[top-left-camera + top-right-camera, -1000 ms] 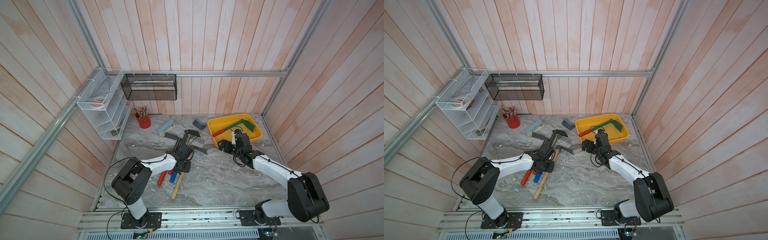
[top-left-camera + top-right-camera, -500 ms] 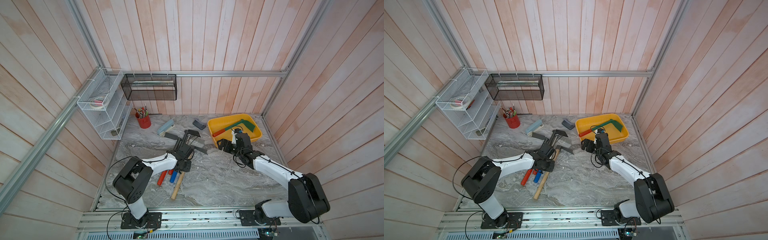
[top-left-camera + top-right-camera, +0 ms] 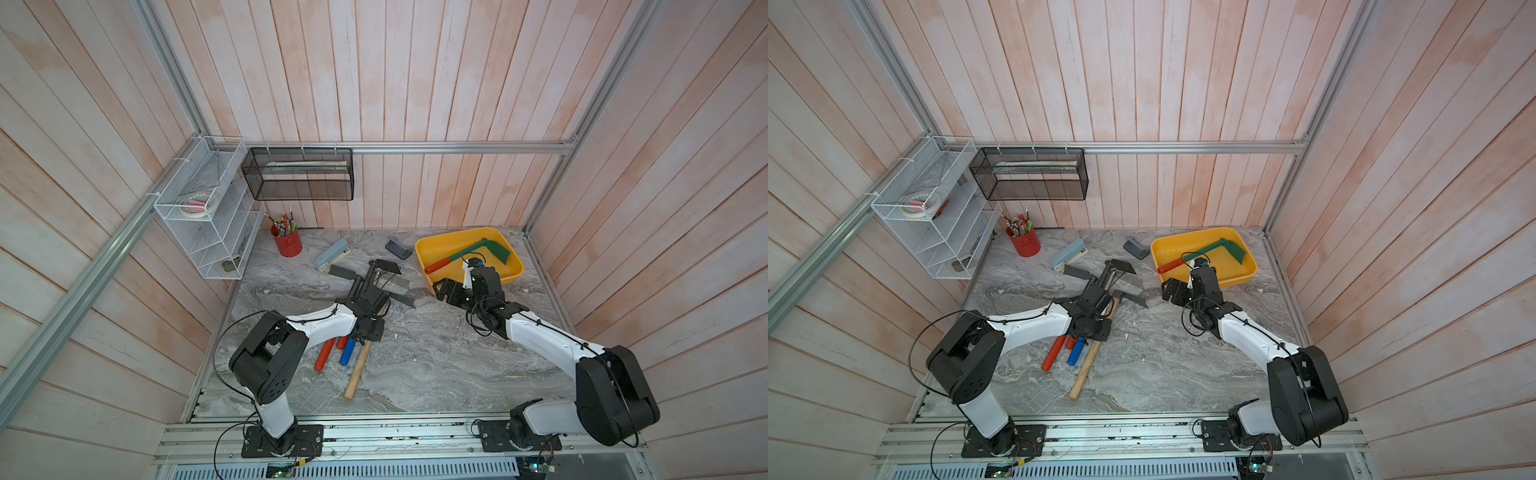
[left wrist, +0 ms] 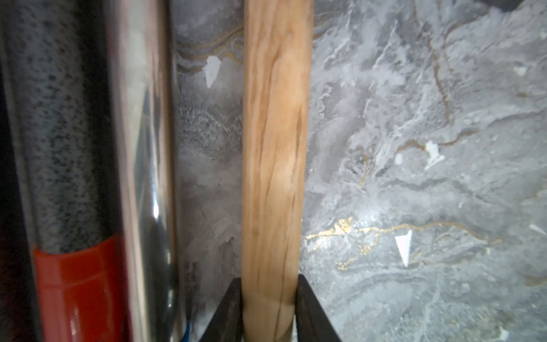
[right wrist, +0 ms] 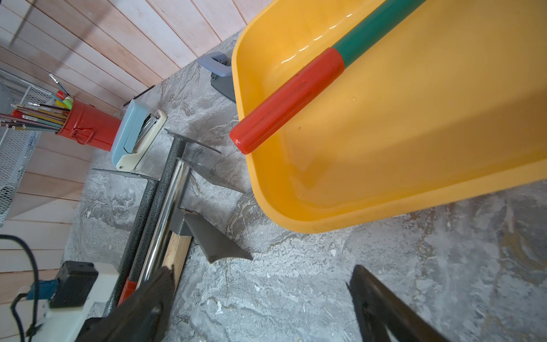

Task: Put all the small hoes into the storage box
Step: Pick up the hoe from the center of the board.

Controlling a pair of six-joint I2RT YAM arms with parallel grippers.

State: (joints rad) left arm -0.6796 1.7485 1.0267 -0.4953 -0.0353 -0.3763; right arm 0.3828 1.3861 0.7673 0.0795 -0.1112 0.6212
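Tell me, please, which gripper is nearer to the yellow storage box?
Right. The right gripper hangs just beside the front rim of the storage box, jaws open; the left gripper is well away from it, jaws around a wooden handle.

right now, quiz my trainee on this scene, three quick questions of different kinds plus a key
1. True or false: the right gripper is open and empty.
2. Multiple choice: what does the left gripper grip? A) the pale wooden handle B) a red rubber grip C) a chrome shaft
3. Fill in: the green-shafted, red-gripped tool lies in the shallow yellow plastic tray, its red end poking out over the tray's ____.

Key: 1 true; 2 A; 3 rim.
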